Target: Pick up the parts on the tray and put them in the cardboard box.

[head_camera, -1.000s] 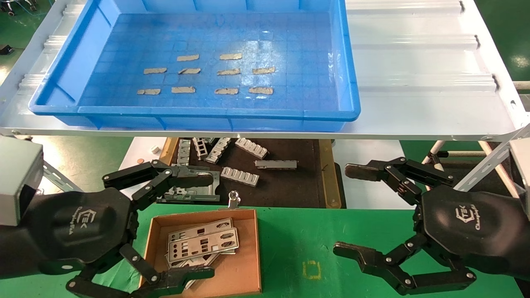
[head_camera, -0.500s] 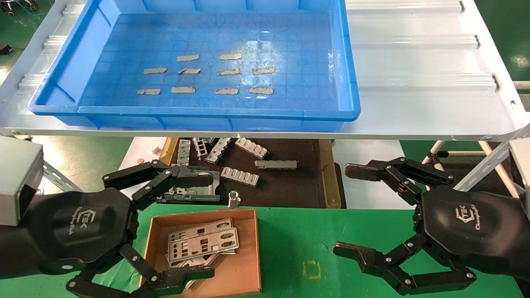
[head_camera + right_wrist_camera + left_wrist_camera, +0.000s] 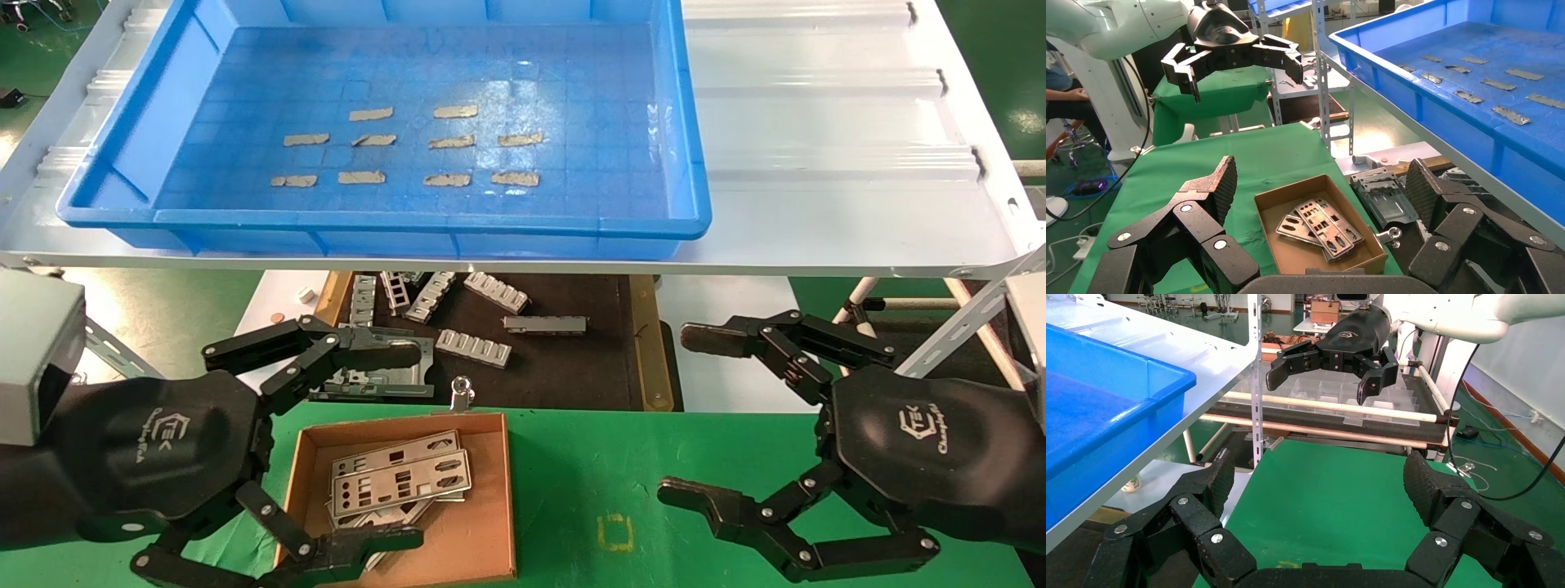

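The blue tray (image 3: 376, 222) stands on the white shelf and holds only tan tape strips (image 3: 445, 140); no silver plates show in it. The cardboard box (image 3: 486, 523) sits on the green mat at the near left and holds a few silver plates (image 3: 400, 482), which also show in the right wrist view (image 3: 1318, 223). My left gripper (image 3: 414, 446) is open and empty, its fingers spread across the box, above it. My right gripper (image 3: 678, 412) is open and empty over the green mat to the right of the box.
A dark brown wood-edged board (image 3: 572, 367) under the shelf carries grey ribbed pieces (image 3: 474, 347) and a metal bracket (image 3: 384, 382). A binder clip (image 3: 462, 396) lies at the box's far edge. The white shelf (image 3: 817, 204) overhangs the board. A shelf leg (image 3: 964, 322) stands beside the right gripper.
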Motion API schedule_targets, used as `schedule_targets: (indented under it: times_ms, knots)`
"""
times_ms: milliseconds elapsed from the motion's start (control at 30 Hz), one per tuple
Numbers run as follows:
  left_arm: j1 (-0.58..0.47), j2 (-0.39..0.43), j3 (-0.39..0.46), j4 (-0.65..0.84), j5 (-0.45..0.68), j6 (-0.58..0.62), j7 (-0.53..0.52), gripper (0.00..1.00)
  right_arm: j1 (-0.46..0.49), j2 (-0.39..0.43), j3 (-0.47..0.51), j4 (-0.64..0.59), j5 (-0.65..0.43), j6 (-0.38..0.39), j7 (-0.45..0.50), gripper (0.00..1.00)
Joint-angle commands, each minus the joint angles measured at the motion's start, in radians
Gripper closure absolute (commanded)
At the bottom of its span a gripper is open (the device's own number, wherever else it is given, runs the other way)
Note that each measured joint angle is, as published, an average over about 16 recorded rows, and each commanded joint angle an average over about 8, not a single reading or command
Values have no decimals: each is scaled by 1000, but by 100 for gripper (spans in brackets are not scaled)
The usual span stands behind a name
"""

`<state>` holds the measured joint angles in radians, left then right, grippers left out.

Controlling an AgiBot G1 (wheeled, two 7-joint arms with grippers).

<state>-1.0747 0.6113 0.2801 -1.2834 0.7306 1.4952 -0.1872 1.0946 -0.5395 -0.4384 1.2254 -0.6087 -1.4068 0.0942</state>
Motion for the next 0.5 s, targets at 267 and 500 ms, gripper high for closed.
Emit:
schedule_targets:
  times_ms: [267,500]
  knots:
    - [0,0,0,0,0,0,0,0,0,0,0,0,0,0,0,0]
    - [0,0,0,0,0,0,0,0,0,0,0,0,0,0,0,0]
